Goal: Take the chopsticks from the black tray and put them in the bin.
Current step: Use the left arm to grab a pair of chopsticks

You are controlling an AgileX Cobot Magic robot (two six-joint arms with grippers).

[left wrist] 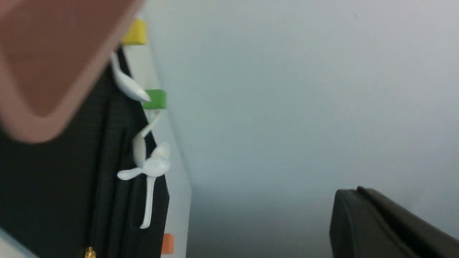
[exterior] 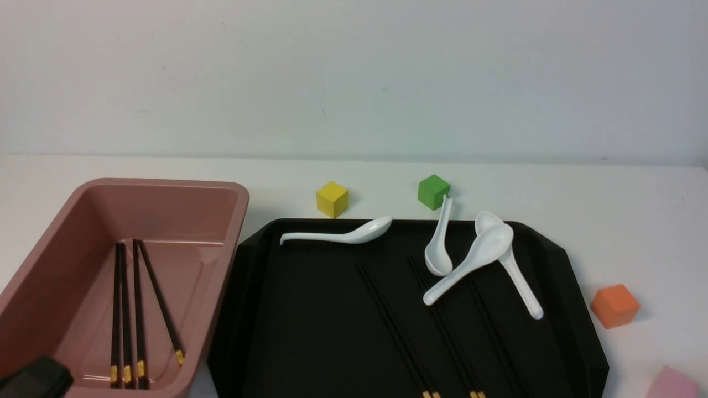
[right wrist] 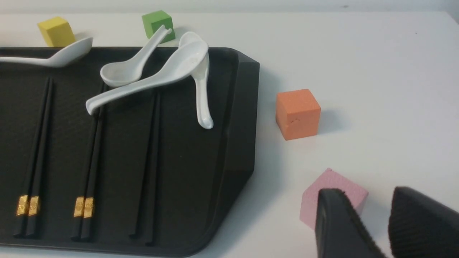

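The dusty-pink bin (exterior: 238, 221) stands at the left and holds several black chopsticks (exterior: 135, 309) with gold bands. The black tray (exterior: 243, 309) lies beside it on the right. Three pairs of chopsticks lie lengthwise on the tray (right wrist: 236, 118): a left pair (right wrist: 36, 143), a middle pair (right wrist: 91, 150) and a right pair (right wrist: 150, 161). My left gripper (left wrist: 353, 191) is shut with nothing seen in it, raised near the bin's near corner (exterior: 33, 380). My right gripper (right wrist: 365, 195) is open and empty, low over the table to the right of the tray.
Several white spoons (exterior: 470, 260) lie on the tray's far half, some across chopstick tips. A yellow cube (exterior: 332, 199) and a green cube (exterior: 433, 191) stand behind the tray. An orange cube (right wrist: 297, 114) and a pink cube (right wrist: 333, 186) stand to its right, the pink one by my right fingers.
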